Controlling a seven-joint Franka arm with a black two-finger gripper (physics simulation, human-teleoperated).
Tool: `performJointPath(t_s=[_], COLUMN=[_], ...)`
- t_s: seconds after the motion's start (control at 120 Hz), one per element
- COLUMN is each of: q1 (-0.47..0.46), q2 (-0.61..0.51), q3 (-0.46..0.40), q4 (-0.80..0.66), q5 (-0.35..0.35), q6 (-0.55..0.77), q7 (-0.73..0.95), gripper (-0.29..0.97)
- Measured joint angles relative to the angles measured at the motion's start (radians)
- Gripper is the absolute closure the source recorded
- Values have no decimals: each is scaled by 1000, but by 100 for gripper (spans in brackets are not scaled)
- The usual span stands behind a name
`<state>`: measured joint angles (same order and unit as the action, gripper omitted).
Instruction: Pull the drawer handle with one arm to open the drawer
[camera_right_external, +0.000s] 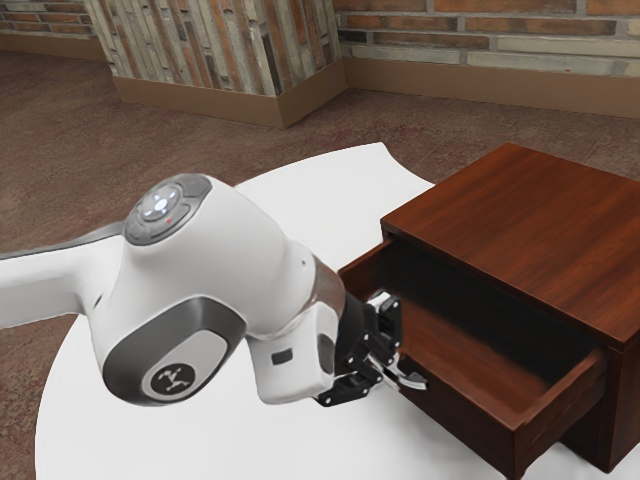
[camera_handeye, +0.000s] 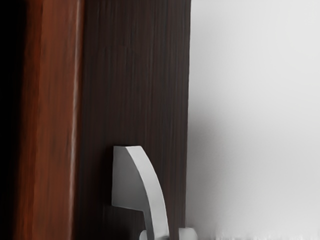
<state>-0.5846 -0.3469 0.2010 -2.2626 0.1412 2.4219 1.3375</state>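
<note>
A dark wooden cabinet (camera_right_external: 530, 220) stands on the white round table (camera_right_external: 330, 180) at the exterior view's right. Its drawer (camera_right_external: 455, 412) is pulled well out toward the arm, and its dark inside shows. A silver handle (camera_right_external: 408, 375) sits on the drawer front. My black gripper (camera_right_external: 385, 358) is at that front, its fingers closed around the handle from two sides. In the wrist view the drawer front (camera_handeye: 135, 75) is right before my hand, and one curved silver end of the handle (camera_handeye: 132, 185) shows just under it.
The white tabletop (camera_handeye: 250, 125) spreads below and beside the drawer. My arm's large white link (camera_right_external: 200, 300) covers the table's near left part. A brick wall and a pillar (camera_right_external: 220, 50) stand far behind on the brown floor.
</note>
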Motion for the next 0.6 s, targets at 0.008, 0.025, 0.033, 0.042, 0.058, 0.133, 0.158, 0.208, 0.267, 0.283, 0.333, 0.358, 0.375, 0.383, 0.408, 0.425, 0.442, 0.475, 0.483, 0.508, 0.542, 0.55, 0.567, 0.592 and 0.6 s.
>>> performJointPath(t_s=[0.008,0.025,0.033,0.042,0.058,0.133,0.158,0.208,0.267,0.283,0.333,0.358,0.375,0.383,0.408,0.425,0.442,0.475,0.483,0.508,0.542,0.55,0.567,0.592,0.6], q1=[0,-1,-1,-1,-2,-5,-5,-7,-8,-8,-9,-9,-10,-11,-14,-15,-16,-17,-17,-17,-17,-17,-17,-17,-17], q2=[-3,-8,-11,-13,-20,-46,-54,-68,-84,-89,-107,-116,-122,-125,-135,-140,-144,-149,-150,-151,-152,-152,-152,-153,-153], q3=[0,0,0,0,0,0,0,0,0,-1,-1,-2,-2,-3,-4,-5,-5,-6,-7,-7,-7,-7,-7,-8,-8], q4=[-2,-6,-8,-10,-15,-38,-46,-63,-78,-83,-99,-106,-109,-111,-117,-121,-124,-128,-129,-130,-131,-131,-132,-132,-132], q5=[1,2,2,3,5,12,14,18,23,24,27,28,29,30,33,34,36,38,39,40,42,42,42,43,43], q6=[0,0,-1,-1,-1,-4,-5,-3,-1,-1,0,-1,-1,-1,-2,-2,-2,-3,-3,-3,-2,-2,-2,-2,-2], q7=[0,-1,-1,-1,-1,-2,-3,-4,-6,-7,-9,-9,-9,-9,-10,-10,-10,-10,-11,-11,-11,-12,-12,-12,-12], gripper=[76,76,77,77,77,77,77,77,77,76,76,75,75,75,75,76,76,76,76,76,77,77,77,77,77])
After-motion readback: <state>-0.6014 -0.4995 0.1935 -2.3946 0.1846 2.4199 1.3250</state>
